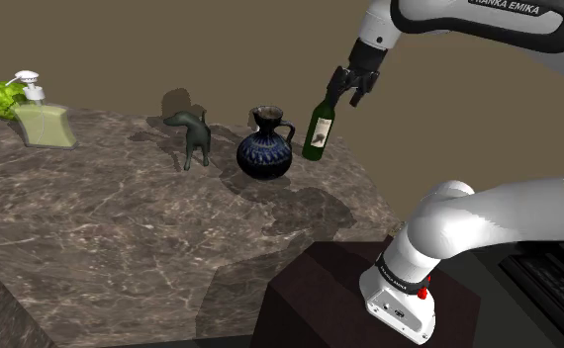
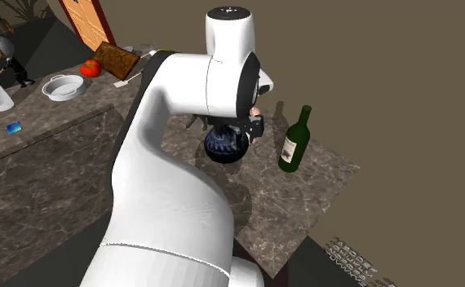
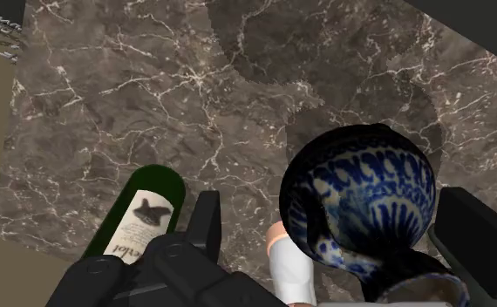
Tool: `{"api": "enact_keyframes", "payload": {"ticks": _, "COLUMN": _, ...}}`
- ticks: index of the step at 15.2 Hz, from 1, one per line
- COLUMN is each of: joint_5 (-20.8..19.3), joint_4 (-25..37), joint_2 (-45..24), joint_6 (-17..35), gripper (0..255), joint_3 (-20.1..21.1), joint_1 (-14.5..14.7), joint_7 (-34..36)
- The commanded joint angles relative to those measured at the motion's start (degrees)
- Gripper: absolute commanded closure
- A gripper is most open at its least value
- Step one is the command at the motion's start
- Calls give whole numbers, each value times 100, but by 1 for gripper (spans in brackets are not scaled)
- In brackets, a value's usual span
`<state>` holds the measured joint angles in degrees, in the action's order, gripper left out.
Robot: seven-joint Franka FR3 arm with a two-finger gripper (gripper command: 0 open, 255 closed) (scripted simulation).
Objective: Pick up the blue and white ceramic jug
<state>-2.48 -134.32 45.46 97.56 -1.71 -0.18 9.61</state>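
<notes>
A brown marble worktop (image 1: 122, 227) with pale veins carries the things. The round dark blue and white jug with a painted pattern (image 1: 264, 148) stands upright on it, near the far edge in the shoulder view. It has a narrow neck, a wide mouth and a small handle. The handle points at the tall green glass bottle (image 1: 319, 127) just beside it, on the shoulder view's right. The bottle has a white label with a dark shape and some writing on it, and the large word reads "Merlot". On the jug's other side stands a small dark figure of a four-legged animal (image 1: 193, 136).

The black tool (image 1: 347, 97) hangs in the air above the jug and the bottle. Its two fingers (image 3: 205, 222) stand wide apart, so it is open and holds nothing. In the wrist view the jug sits between the fingers, lower down, and they do not touch it. A small white and pink thing (image 3: 286, 262) is close to the jug there; what it is cannot be made out.

The white arm (image 1: 488, 25) has grey letters at the top edge of the shoulder view that read "RANKA EMIKA".

Far off at the shoulder view's left is a soap bottle with green liquid and a white pump (image 1: 41, 117). In the second exterior view another worktop behind holds a red tomato (image 2: 90, 68) and a white bowl (image 2: 62, 86).
</notes>
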Motion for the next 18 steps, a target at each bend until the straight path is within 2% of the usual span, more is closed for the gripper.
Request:
{"api": "enact_keyframes", "payload": {"ticks": 1, "joint_5": 0, "joint_4": 0, "joint_2": 0, "joint_6": 0, "gripper": 0, "joint_3": 0, "joint_1": 0, "joint_7": 0}}
{"api": "enact_keyframes", "payload": {"ticks": 8, "joint_5": -85, "joint_4": -434, "joint_2": -809, "joint_6": 1737, "gripper": 0, "joint_3": -819, "joint_1": 643, "joint_7": -2043}}
{"api": "enact_keyframes", "payload": {"ticks": 14, "joint_5": 242, "joint_4": -343, "joint_2": -1846, "joint_6": 2998, "gripper": 0, "joint_3": -1539, "joint_1": 1386, "joint_7": -3954}}
{"api": "enact_keyframes", "payload": {"ticks": 18, "joint_5": 258, "joint_4": -528, "joint_2": -1908, "joint_6": 3244, "gripper": 0, "joint_3": -1571, "joint_1": 1392, "joint_7": -3998}}
